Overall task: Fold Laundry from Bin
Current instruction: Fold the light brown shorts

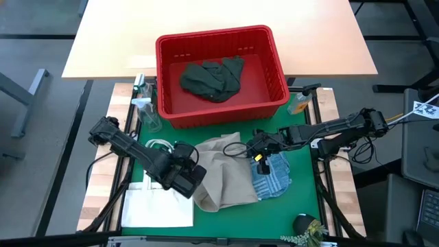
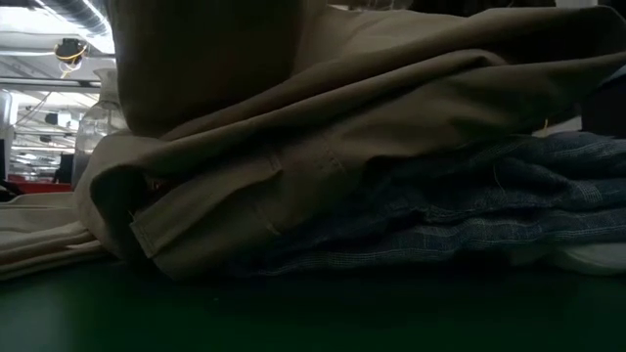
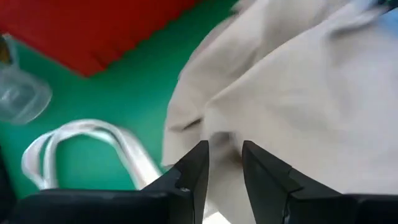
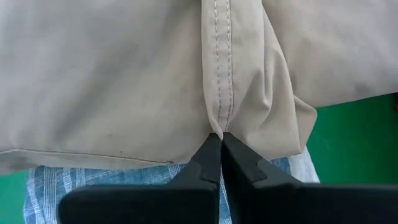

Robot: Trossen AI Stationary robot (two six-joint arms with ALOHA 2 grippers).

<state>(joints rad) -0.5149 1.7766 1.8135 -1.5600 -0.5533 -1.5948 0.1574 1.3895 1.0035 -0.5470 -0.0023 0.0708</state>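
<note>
**Right hand pinched on tan seam; left hand parted and empty beside it**

Position. The tan garment [image 1: 223, 171] lies at the bench centre, over a blue striped piece [image 1: 273, 177] at its 3 o'clock. The red bin [image 1: 221, 72] stands at 12 o'clock with a dark green garment [image 1: 212, 77] inside. A white tote bag [image 1: 156, 206] lies at 7 o'clock.

Hands. The right hand [image 4: 221, 138] is closed tight on a stitched fold of the tan cloth at the garment's 3 o'clock edge. The left hand [image 3: 224, 155] sits at its 9 o'clock edge, fingers narrowly parted, nothing visibly between them.

Risks, as judged.
- The right pinch takes only a thin seam ridge; a pull may slip it free.
- With the left side unheld, a one-sided lift would skew or bunch the fold.
- The striped piece beneath may drag along with the tan cloth.
- The tote bag handle lies near the left hand and could snag.

Obscured. The low view is filled by cloth; neither hand shows there. How many layers the right hand holds cannot be told. The bin's lower contents are hidden under the green garment.
</note>
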